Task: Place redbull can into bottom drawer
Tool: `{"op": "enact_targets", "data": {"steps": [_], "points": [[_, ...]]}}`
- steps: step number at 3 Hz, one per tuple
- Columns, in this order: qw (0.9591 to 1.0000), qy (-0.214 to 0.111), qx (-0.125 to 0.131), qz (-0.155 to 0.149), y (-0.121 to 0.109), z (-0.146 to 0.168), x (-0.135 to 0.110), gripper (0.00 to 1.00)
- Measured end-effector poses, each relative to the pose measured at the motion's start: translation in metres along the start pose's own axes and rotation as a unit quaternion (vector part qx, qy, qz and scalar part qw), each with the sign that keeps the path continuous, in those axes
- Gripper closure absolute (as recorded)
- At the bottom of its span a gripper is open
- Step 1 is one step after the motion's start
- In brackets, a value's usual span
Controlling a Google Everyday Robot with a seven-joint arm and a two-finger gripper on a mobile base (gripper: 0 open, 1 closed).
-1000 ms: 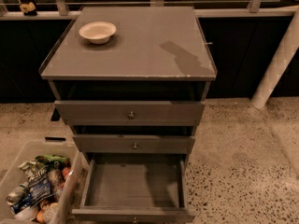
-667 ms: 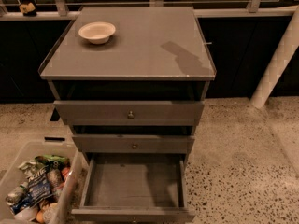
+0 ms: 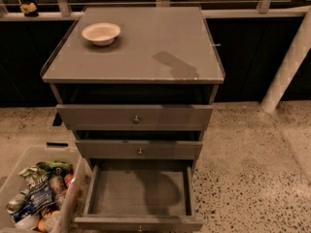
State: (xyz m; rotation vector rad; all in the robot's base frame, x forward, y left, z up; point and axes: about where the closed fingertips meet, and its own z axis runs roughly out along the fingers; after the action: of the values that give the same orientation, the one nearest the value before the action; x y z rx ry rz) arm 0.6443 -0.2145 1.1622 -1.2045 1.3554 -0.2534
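The bottom drawer (image 3: pixel 138 194) of the grey cabinet stands pulled open, and its flat grey floor holds nothing. Its small knob (image 3: pixel 140 228) shows at the front edge. The redbull can does not show anywhere on the cabinet or in the drawer. The gripper is out of view. Only a dark shadow lies on the cabinet top (image 3: pixel 177 64), and another falls on the drawer floor.
A round cream bowl (image 3: pixel 101 33) sits at the back left of the cabinet top. The two upper drawer fronts (image 3: pixel 136 116) are shut. A clear bin (image 3: pixel 73 191) of colourful snack packets (image 3: pixel 41 195) stands on the floor at lower left. A white post (image 3: pixel 286 62) leans at right.
The shadow on the cabinet top has shifted slightly to the left and nearer. The drawer, the bowl and the bin have not moved.
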Motion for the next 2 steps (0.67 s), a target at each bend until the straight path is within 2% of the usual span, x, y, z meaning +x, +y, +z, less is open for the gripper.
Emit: {"op": "enact_targets", "data": {"steps": [1,2], "points": [[0.9975,-0.063,0.028,-0.013,0.024,-0.034,-0.072,1.00],[0.9917,-0.114,0.056,0.019,0.057,-0.044,-0.116,1.00]]}}
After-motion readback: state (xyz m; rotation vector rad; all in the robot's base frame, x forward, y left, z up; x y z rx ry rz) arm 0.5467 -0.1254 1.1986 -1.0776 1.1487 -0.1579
